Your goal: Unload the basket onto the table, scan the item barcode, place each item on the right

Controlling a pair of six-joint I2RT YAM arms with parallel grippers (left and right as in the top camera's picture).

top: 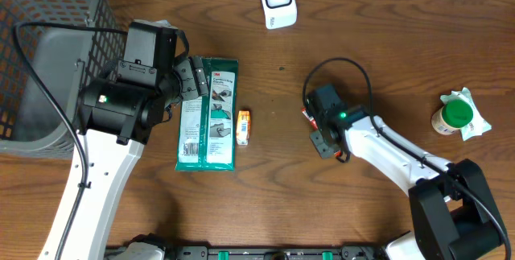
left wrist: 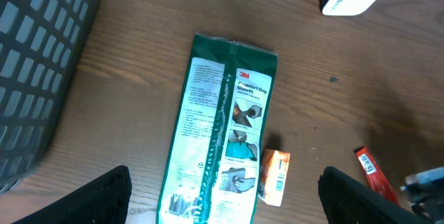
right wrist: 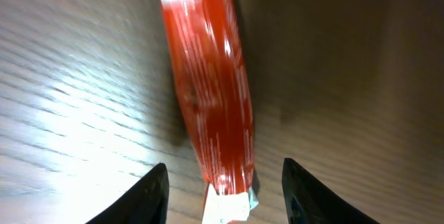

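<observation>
Right of the table centre, the flat red foil packet lies on the brown wooden table between the right gripper fingers, which stand apart and clear of it. Nearer the left edge, the left gripper hangs wide open and empty above the green plastic glove package.
</observation>
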